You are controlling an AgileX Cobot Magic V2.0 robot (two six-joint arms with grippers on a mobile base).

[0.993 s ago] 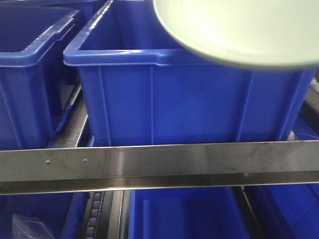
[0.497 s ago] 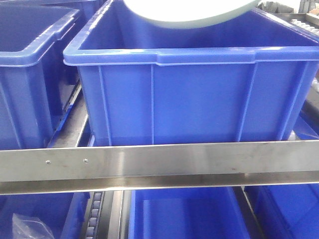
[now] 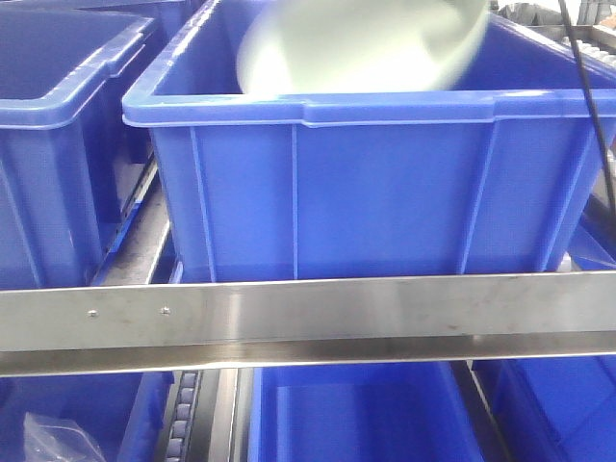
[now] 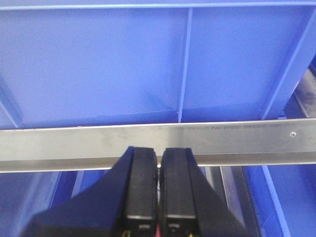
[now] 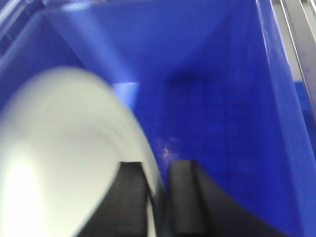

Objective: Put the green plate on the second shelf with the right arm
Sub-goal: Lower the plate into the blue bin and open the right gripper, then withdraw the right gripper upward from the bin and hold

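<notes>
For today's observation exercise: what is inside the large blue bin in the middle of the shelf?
The green plate, blurred, tilts into the blue bin, its rim pinched by the right gripper. Beyond it the bin's bare ribbed floor shows. The plate hides the floor's left part.

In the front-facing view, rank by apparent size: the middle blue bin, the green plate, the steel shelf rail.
1. Middle blue bin
2. Steel shelf rail, spanning the full width
3. Green plate, blurred and partly cropped, so its true extent is unsure
</notes>
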